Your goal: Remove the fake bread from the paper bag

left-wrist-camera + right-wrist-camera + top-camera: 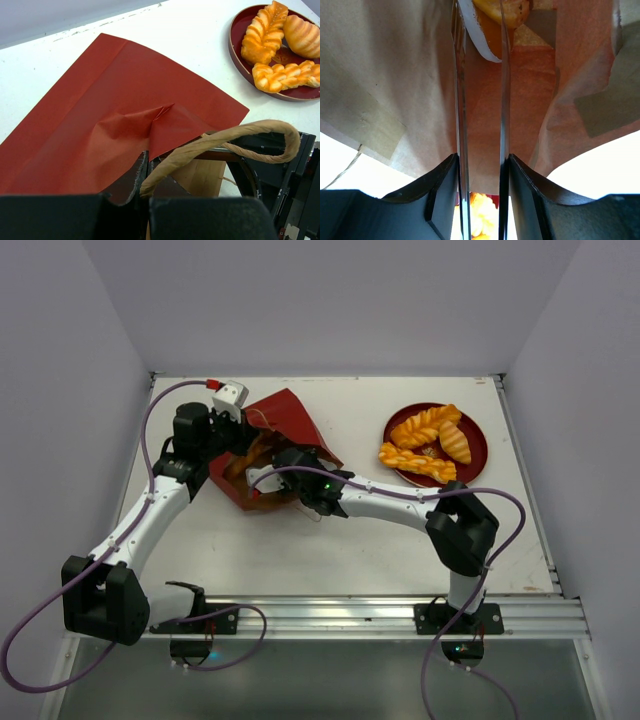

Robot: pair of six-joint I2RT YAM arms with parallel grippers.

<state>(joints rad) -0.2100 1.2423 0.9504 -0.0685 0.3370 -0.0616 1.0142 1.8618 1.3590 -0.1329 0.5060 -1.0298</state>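
The red paper bag (pixel 290 420) lies on its side at the table's back left, its brown inside facing the right arm. My left gripper (pixel 238 445) is shut on the bag's rim (pixel 145 172) next to a tan loop handle (pixel 225 140). My right gripper (pixel 272 472) reaches into the bag's mouth. In the right wrist view its fingertips (pixel 479 7) stand close together around a glossy orange pastry (pixel 507 9) deep inside the kraft-lined bag (pixel 395 75). Three more pastries (pixel 425 427) lie on the red plate (pixel 478 440).
The red plate stands at the back right and also shows in the left wrist view (pixel 240 55) with its pastries (pixel 265 30). The right arm's black wrist (pixel 270 170) sits just beyond the bag's mouth. White walls close the table on three sides.
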